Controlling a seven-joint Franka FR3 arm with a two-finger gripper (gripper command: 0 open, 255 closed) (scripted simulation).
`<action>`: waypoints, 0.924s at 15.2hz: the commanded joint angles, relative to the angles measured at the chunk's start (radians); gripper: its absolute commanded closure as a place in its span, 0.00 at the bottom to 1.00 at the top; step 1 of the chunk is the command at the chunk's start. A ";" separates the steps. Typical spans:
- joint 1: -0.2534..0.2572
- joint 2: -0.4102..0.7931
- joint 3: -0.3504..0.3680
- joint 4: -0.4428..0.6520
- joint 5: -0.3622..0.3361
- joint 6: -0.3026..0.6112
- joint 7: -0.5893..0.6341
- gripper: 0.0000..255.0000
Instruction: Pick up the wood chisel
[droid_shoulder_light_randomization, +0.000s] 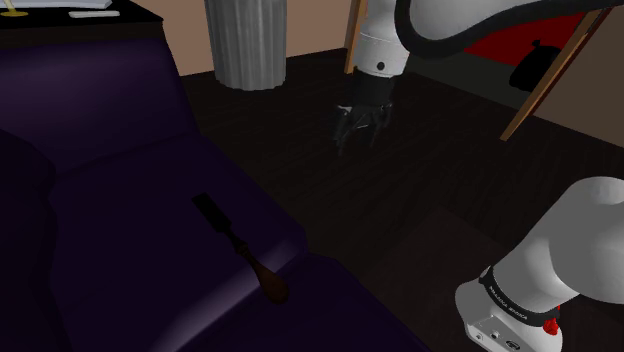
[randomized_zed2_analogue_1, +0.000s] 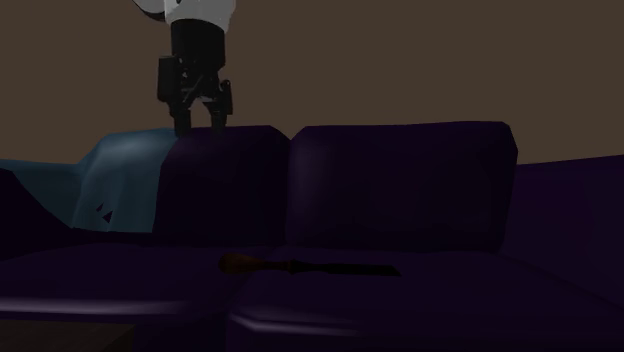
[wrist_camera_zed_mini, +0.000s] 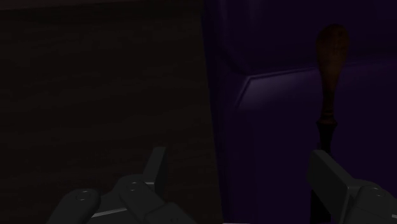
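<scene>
The wood chisel (droid_shoulder_light_randomization: 240, 248) is found lying flat on the seat of a dark purple sofa (droid_shoulder_light_randomization: 110, 190), close to the seat's front edge and near the seam between two cushions. The gripper (droid_shoulder_light_randomization: 358, 132) is held in the air above the dark floor (droid_shoulder_light_randomization: 430, 190), just off that front edge. Its fingers (wrist_camera_zed_mini: 156, 167) are spread apart and nothing is gripped between them. From the gripper, the chisel is placed down and toward the shoulder view's left, past the sofa's edge and on the cushion; the two are well apart. The tool's long axis is seen running on a diagonal in the shoulder view. The dark blade (droid_shoulder_light_randomization: 207, 207) is set toward the upper left and the brown handle (droid_shoulder_light_randomization: 271, 284) toward the lower right, so the handle is the end nearer the stand. In the second exterior view the same axis is laid along the seat, with the handle at that view's left. In the wrist view the shaft is seen running in line with one finger, so the axis is judged to be set across the line on which the fingers close. Little turning of the wrist is therefore thought to be needed. A sideways shift over the cushion and a descent onto the shaft are what the coming grasp is judged to call for.
</scene>
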 joint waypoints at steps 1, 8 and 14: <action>0.007 0.060 0.033 0.006 -0.002 0.060 0.030 0.00; 0.021 0.308 0.130 0.090 -0.072 0.231 0.151 0.00; 0.053 0.544 0.173 0.213 -0.206 0.332 0.288 0.00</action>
